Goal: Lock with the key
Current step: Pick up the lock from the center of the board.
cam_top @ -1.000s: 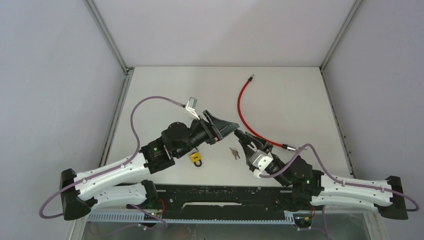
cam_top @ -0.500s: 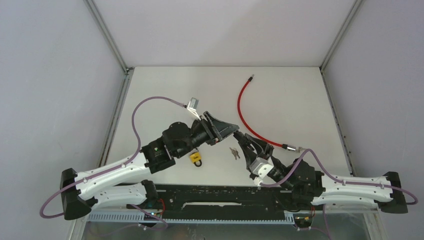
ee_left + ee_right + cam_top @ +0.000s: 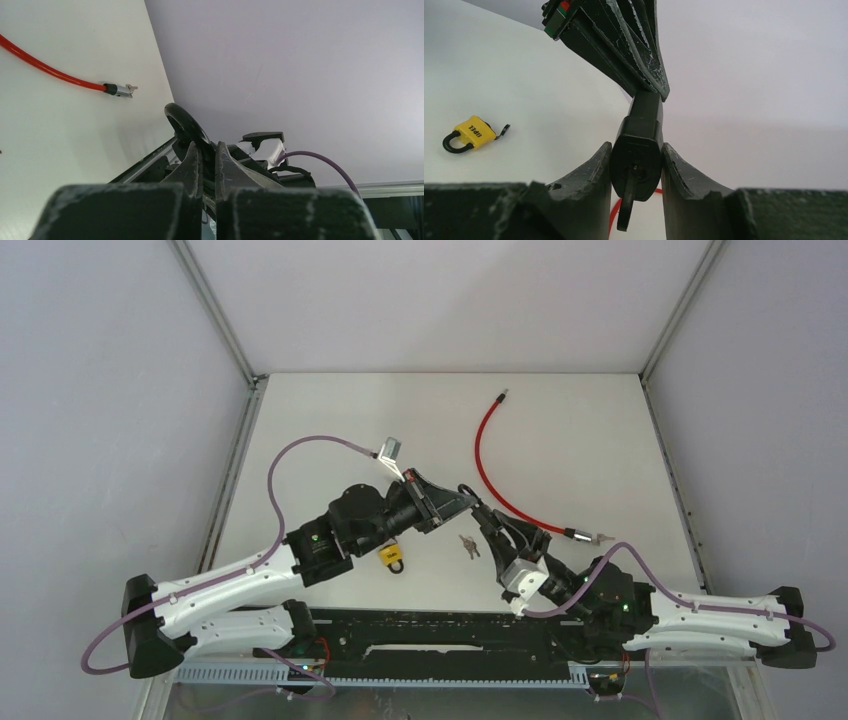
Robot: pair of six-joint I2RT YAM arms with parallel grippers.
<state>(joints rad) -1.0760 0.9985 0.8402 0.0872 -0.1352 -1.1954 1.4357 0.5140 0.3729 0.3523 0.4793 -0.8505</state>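
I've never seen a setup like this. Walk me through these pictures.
Two robot arms stand at the near edge of a table. One camera looks down from above; two ride on the wrists, showing each arm's own fingers. The left gripper and right gripper both clamp one black padlock in the air, left on its loop, right on its body, with what looks like a key in it. On it lie a yellow padlock, loose keys and a red cable.

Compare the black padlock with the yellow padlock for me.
The black padlock is gripped between the left gripper and right gripper; the yellow padlock lies loose on the table. The black padlock has a key in its base; whether the yellow padlock has one, I cannot tell. Both shackles are black.
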